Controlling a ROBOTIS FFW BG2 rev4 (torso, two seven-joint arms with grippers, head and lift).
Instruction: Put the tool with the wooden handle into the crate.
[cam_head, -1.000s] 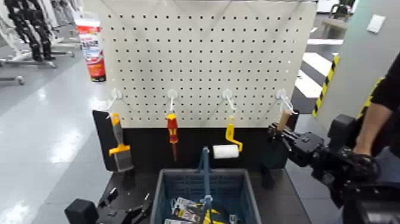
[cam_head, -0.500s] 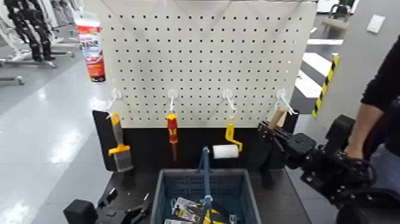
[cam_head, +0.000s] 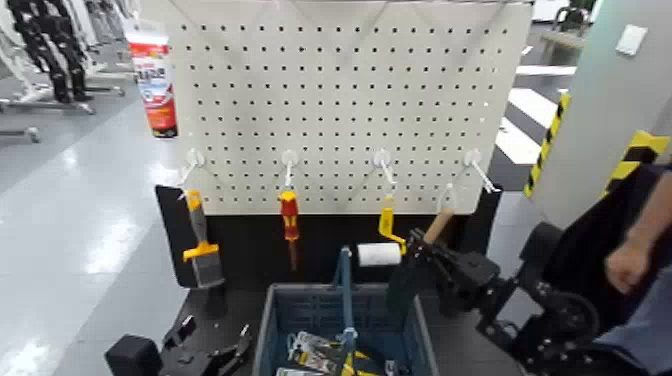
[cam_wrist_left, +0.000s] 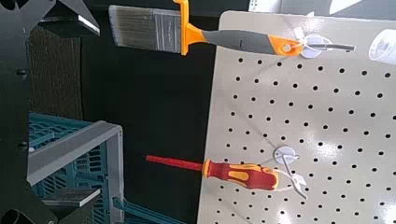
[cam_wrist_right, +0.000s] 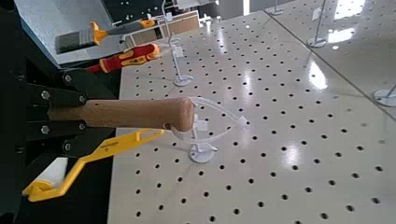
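In the head view, the right gripper (cam_head: 425, 262) pinched the tool (cam_head: 436, 226) just above the crate (cam_head: 410, 310) rim's right end, beside the roller (cam_head: 379, 254). The tool could clip the roller or crate wall if lowered from there.

The left wrist view showed only the brush (cam_wrist_left: 149, 28), screwdriver (cam_wrist_left: 219, 171) and crate (cam_wrist_left: 70, 154); the left gripper was open.

In the right wrist view, the handle (cam_wrist_right: 126, 113) sat clamped, in line with the fingers; a slip looked possible.

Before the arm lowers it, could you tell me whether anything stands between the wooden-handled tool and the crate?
Nothing visible blocks the way. The right gripper holds the tool with the wooden handle off its hook, above the crate by its right rim. The paint roller hangs close beside it; the crate's handle bar stands mid-crate.
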